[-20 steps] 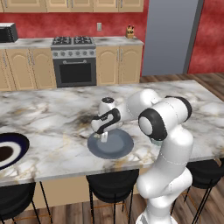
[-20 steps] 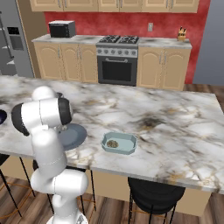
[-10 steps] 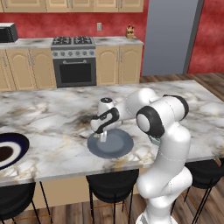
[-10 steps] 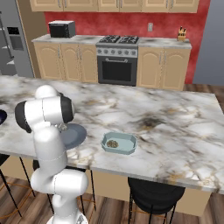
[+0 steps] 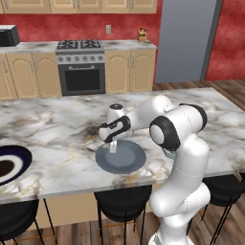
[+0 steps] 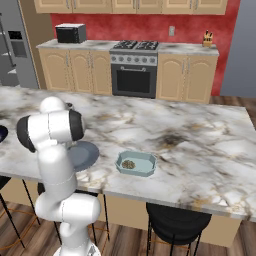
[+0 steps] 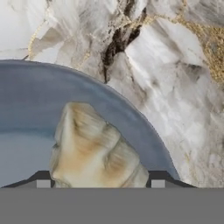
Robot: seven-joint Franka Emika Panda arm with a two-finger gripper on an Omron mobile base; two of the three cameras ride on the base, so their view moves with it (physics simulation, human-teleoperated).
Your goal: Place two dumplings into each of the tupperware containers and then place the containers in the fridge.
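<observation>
Since one second ago, the white arm's gripper [image 5: 113,149] had risen slightly over the round grey plate [image 5: 125,161]; its dark fingertips [image 7: 43,180] flanked a lumpy tan-beige dumpling [image 7: 94,151] lying on it; whether they gripped it, I cannot tell; another dumpling [image 6: 128,164] lay inside the pale bluish tupperware container [image 6: 136,163] on the marble counter [image 6: 200,150].
</observation>
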